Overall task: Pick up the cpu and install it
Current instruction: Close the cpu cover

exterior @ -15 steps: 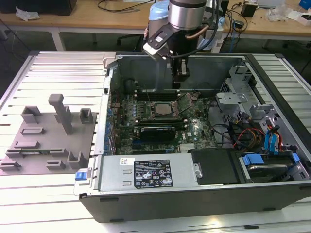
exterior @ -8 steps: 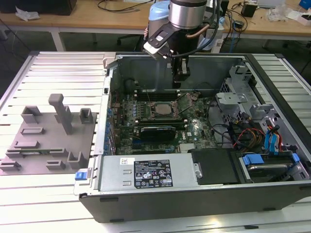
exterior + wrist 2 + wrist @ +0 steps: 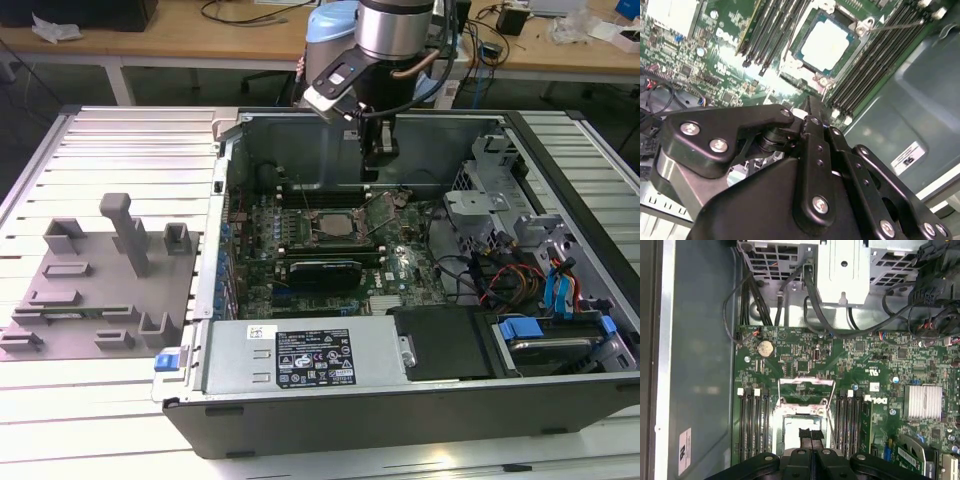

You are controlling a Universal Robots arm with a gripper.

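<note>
1. My gripper (image 3: 371, 170) hangs inside the open case (image 3: 400, 405), over the motherboard (image 3: 400, 265), just past the far edge of the socket (image 3: 335, 243).
2. Its fingers (image 3: 805, 434) are pressed together with nothing between them; in both wrist views the tips meet in a thin line.
3. The cpu (image 3: 335, 222) lies flat in the socket near the middle of the board, silvery top up, apart from my fingertips. It shows bright in the second wrist view (image 3: 825, 42) and is partly hidden behind my fingers in the first wrist view (image 3: 790, 426).
4. The load plate (image 3: 805, 387) stands tilted open off the cpu, and a thin wire lever (image 3: 895, 24) runs beside the socket.
5. A grey plate (image 3: 100, 290) with blocks and posts lies on the table at the exterior view's left, right beside the case.
</note>
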